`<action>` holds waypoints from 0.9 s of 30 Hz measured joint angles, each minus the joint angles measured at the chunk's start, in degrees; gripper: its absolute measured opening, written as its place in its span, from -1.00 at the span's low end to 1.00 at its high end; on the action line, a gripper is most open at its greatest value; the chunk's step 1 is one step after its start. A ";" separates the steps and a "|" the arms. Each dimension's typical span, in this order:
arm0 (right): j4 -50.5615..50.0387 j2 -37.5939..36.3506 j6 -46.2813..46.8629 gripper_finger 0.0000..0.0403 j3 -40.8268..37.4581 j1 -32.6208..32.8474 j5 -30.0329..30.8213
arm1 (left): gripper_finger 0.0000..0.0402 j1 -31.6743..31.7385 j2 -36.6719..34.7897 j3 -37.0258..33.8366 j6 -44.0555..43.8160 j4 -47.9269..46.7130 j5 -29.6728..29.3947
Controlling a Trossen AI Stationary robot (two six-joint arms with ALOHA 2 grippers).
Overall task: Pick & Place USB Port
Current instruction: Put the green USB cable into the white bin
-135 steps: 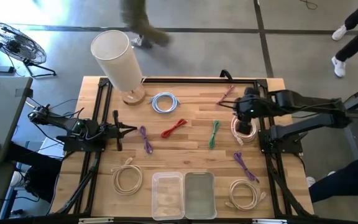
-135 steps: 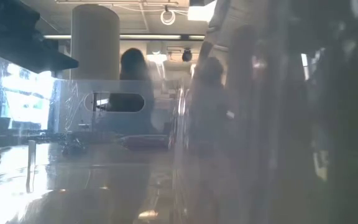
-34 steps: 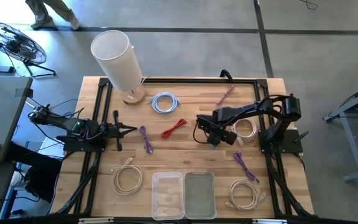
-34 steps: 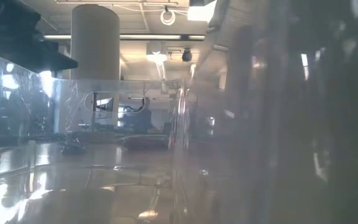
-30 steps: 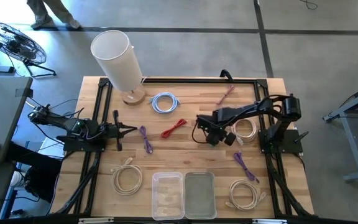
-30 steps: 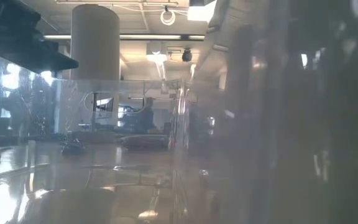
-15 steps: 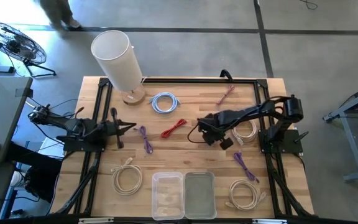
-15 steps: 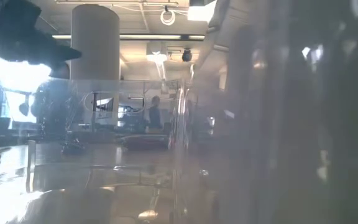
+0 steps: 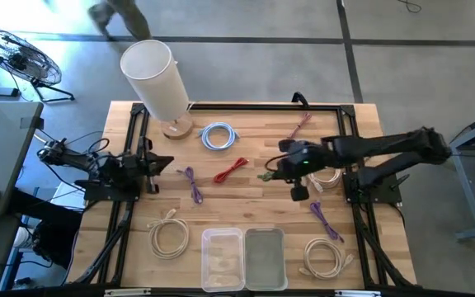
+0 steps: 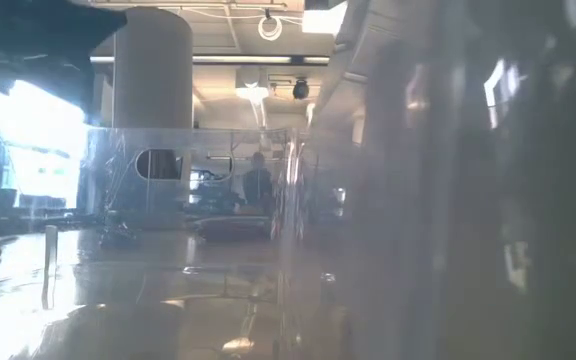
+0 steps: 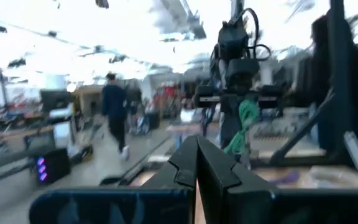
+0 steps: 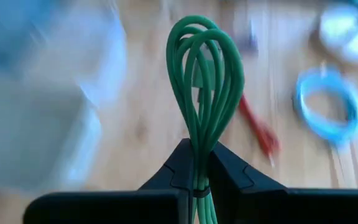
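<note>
Over mid-table, the right gripper (image 12: 199,163) has its jaws clenched on the green cable (image 12: 205,87), a bundled loop carried clear of the wood. From above, that gripper (image 9: 280,172) sits right of centre with the cable (image 9: 265,175) poking out on its left side. The two clear bins (image 9: 244,259) wait at the near edge, so the job, as I read it, is a carry toward them: keep the loop hanging free, travel high enough to clear the bin walls, and only let go once the whole bundle is over one compartment, or a tail could drape over the rim.

Left gripper (image 11: 196,163) waits at the left edge, jaws pressed together on nothing.

Now the surroundings, big to small: the wooden table (image 9: 246,198) with its black frame, a tall white cylinder (image 9: 153,76) at the far left corner, a floor fan (image 9: 16,56) off to the left. Scattered cables: cream coils (image 9: 168,235) near left and near right, a blue coil (image 9: 218,134) far centre, a red one (image 9: 230,170), purple ones (image 9: 192,185). A person (image 9: 115,15) passes on the floor beyond.
</note>
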 joint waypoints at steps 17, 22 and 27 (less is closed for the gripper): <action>21.90 -2.21 19.09 -0.90 6.82 8.99 18.52 | -1.00 0.00 0.00 2.16 3.67 5.88 17.85; 21.41 1.69 32.89 -0.90 10.91 11.04 25.65 | -1.00 0.00 0.00 2.34 4.31 4.45 16.53; 15.35 6.83 41.71 -0.90 15.64 15.03 32.17 | -1.00 0.01 0.02 2.34 5.37 0.73 12.79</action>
